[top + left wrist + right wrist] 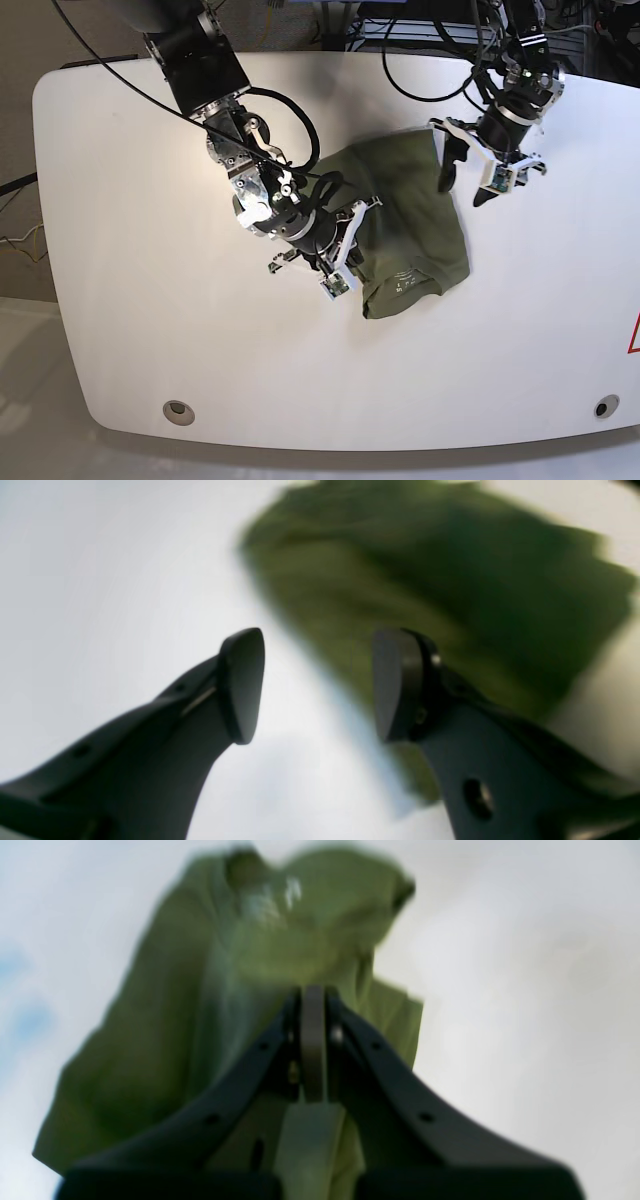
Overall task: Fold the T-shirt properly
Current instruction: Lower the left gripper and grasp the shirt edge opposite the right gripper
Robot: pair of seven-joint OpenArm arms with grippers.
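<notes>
T-shirt [415, 225]: olive, bunched, centre-right on white table [120, 250]
Left gripper [467, 180]: jaws apart, empty, at shirt's upper-right edge
Right gripper [345, 262]: jaws together, over shirt's left edge

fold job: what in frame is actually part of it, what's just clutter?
Part of the job:
- T-shirt, olive green, bunched on the table
- left gripper, jaws open, at the shirt's far edge
- right gripper, jaws shut, at the shirt's near edge

Just there:
- white table
- black cables along the back edge
- two round fittings near the front edge
</notes>
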